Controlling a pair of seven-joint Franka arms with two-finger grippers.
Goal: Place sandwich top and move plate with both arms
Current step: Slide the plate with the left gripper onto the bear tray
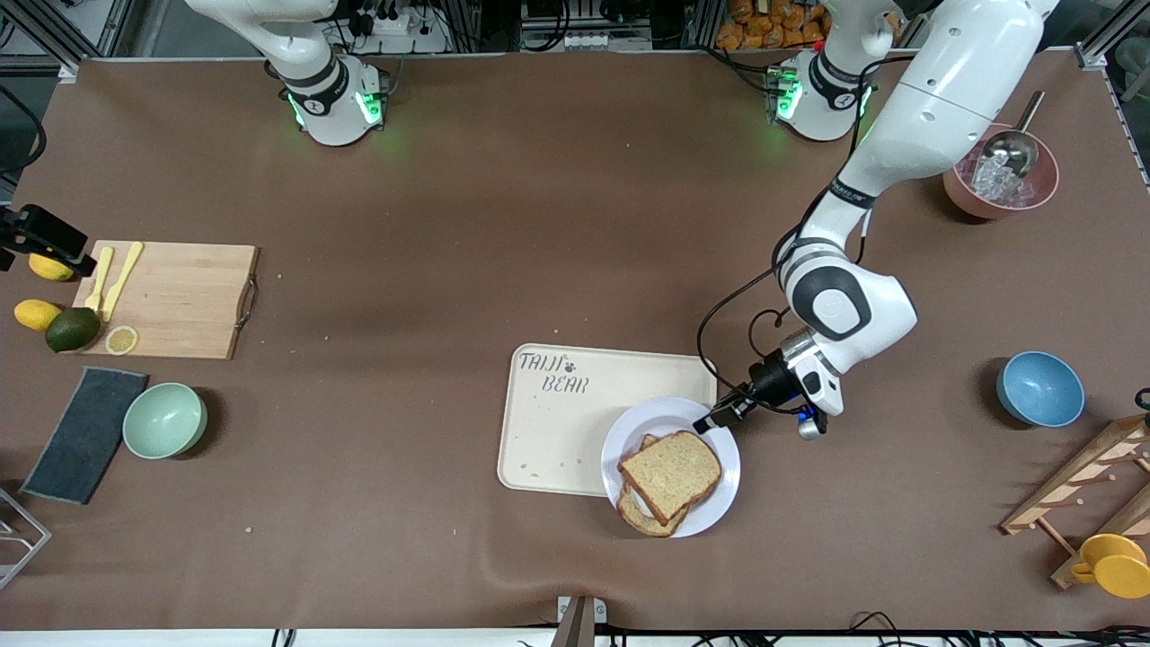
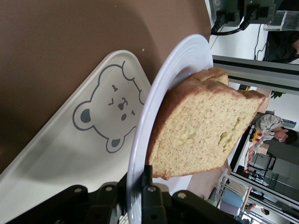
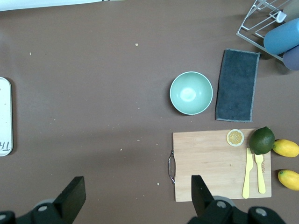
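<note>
Gripping: your left gripper [image 1: 714, 419] is clamping the plate [image 1: 719, 490] rim.
Top: slice [image 1: 670, 474] is lying on the plate, over the tray [image 1: 557, 431] corner.
Right gripper [image 3: 135, 196]: you're waiting, fingers spread, above the table.

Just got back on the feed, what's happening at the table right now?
The left gripper is clamped on the rim of the plate, which is held up partly over the bear-print tray. The sandwich top already lies on the lower slice on the plate. The right gripper hangs open over bare table near the cutting board and green bowl, holding nothing, not yet at the plate.
</note>
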